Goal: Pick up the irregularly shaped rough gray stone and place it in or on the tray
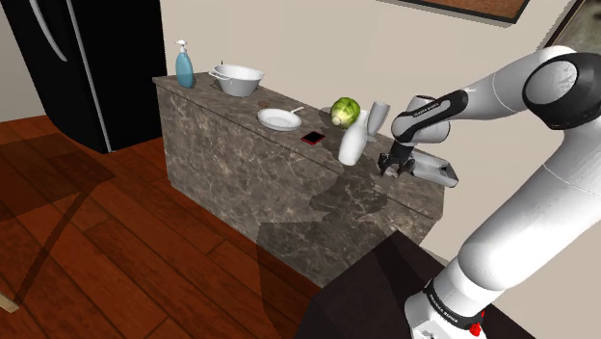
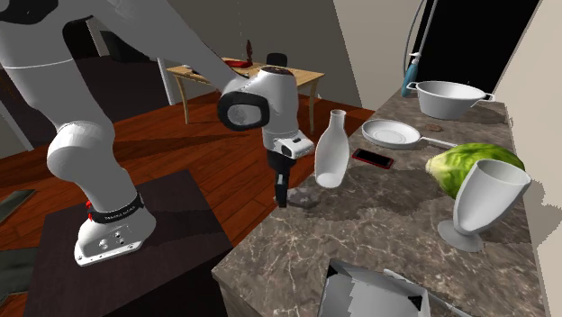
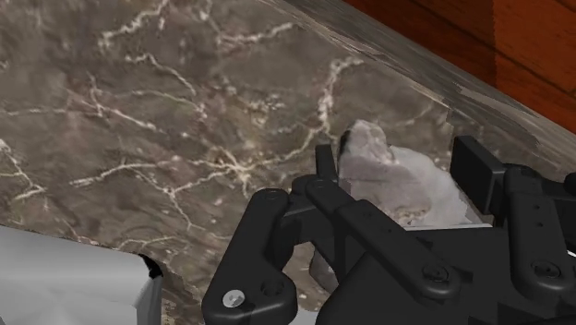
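The rough grey stone (image 3: pixel 392 175) sits between my black fingers near the front edge of the marble counter (image 3: pixel 138 111). My gripper (image 3: pixel 399 171) is still open around it, one finger (image 3: pixel 323 171) on each side. In the second exterior view the gripper (image 2: pixel 282 194) points straight down at the counter's edge, low over the surface, with a bit of the stone (image 2: pixel 303 202) beside it. The grey tray (image 2: pixel 378 290) lies on the near end of the counter, close by the gripper (image 1: pixel 393 166). In the shoulder view the tray (image 1: pixel 438 174) lies just right of the hand, and in the wrist view the tray (image 3: pixel 65 282) has one corner in sight.
A white bottle (image 2: pixel 331 153), a white goblet (image 2: pixel 486 203) and a green cabbage (image 2: pixel 468 164) stand close behind the gripper. Farther along are a red phone (image 2: pixel 372 158), a plate (image 2: pixel 394 135), a pot (image 2: pixel 448 97) and a soap bottle (image 1: pixel 184 65). A black fridge (image 1: pixel 58 58) stands beyond.
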{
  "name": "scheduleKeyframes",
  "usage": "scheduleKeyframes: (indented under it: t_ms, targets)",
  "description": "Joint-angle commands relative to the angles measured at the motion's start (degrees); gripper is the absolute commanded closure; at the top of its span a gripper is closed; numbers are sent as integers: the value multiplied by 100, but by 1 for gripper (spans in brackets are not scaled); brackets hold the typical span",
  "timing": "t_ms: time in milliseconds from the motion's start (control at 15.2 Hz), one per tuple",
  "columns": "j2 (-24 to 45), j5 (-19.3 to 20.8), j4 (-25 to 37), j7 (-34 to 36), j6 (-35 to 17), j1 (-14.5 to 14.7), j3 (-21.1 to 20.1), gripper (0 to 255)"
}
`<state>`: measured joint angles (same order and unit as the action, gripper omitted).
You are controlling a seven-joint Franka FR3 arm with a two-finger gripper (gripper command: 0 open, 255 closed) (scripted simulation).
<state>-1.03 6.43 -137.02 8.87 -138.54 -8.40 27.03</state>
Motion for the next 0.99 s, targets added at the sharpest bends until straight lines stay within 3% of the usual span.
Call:
scheduleKeyframes:
  t_ms: [0,792,924]
  targets:
    - [-107,54,54,32,155,0,-4,255]
    - [-710,289,471,172,1135,-3,-82,255]
    - [-548,207,640,-173,1124,-109,101,255]
